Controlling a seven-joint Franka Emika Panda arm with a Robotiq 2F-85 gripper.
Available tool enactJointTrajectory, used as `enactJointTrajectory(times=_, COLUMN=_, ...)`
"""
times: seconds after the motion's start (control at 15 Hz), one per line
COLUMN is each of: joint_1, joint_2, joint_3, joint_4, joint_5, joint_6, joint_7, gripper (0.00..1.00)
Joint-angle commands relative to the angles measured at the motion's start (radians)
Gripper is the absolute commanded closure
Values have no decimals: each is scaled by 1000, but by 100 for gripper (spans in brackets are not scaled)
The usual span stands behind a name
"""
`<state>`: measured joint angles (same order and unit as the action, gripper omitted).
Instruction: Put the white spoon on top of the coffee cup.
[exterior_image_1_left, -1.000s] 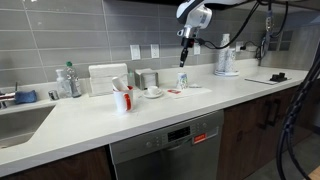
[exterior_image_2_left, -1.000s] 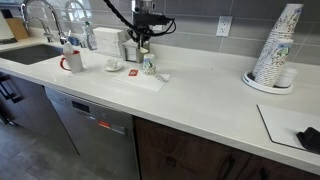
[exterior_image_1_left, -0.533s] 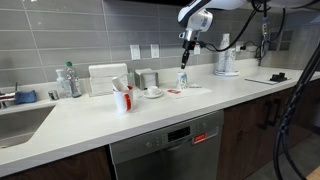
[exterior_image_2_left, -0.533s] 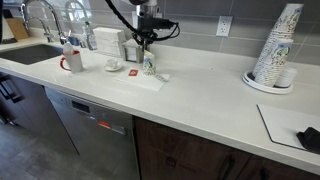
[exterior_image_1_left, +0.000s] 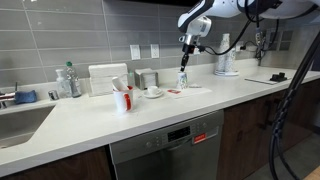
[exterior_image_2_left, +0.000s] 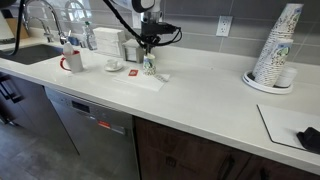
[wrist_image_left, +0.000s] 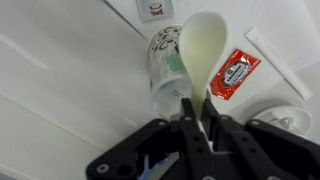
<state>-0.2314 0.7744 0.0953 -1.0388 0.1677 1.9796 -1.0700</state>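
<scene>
My gripper (wrist_image_left: 197, 112) is shut on the handle of the white spoon (wrist_image_left: 203, 52), whose bowl hangs just above the coffee cup (wrist_image_left: 165, 62). The cup is small, pale and upside down, with a bluish-teal mark. In both exterior views the gripper (exterior_image_1_left: 185, 50) (exterior_image_2_left: 148, 42) hovers directly over the cup (exterior_image_1_left: 182, 79) (exterior_image_2_left: 149, 67) on the white counter. The spoon (exterior_image_1_left: 184, 62) hangs down from the fingers, its tip close to the cup's top.
A red soy sauce packet (wrist_image_left: 232, 75) lies next to the cup. A saucer with a small cup (exterior_image_1_left: 153, 92) and a red-and-white mug (exterior_image_1_left: 122, 98) stand nearby. A stack of paper cups (exterior_image_2_left: 275, 50) stands at the counter's far end. A sink (exterior_image_1_left: 15, 120) is set in the counter.
The gripper has shifted slightly sideways and lowered a little over the cup, still holding the spoon.
</scene>
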Motion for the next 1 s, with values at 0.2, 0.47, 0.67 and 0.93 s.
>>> enactJointTrajectory(times=0.2, joint_1=-5, joint_2=81, joint_3=10, joint_4=103, joint_5=9, joint_6=-4, joint_7=-9, gripper=97)
enactJointTrajectory(times=0.47, joint_1=-1, joint_2=103, joint_3=11, joint_4=133, joint_5=6, joint_6=-10, joint_7=-11, gripper=97)
enactJointTrajectory(times=0.67, joint_1=0, joint_2=113, joint_3=10, joint_4=149, joint_5=3, joint_6=-20, joint_7=-12, gripper=97)
enactJointTrajectory(times=0.93, joint_1=1, joint_2=120, joint_3=10, joint_4=162, joint_5=1, joint_6=-27, joint_7=-14, gripper=97)
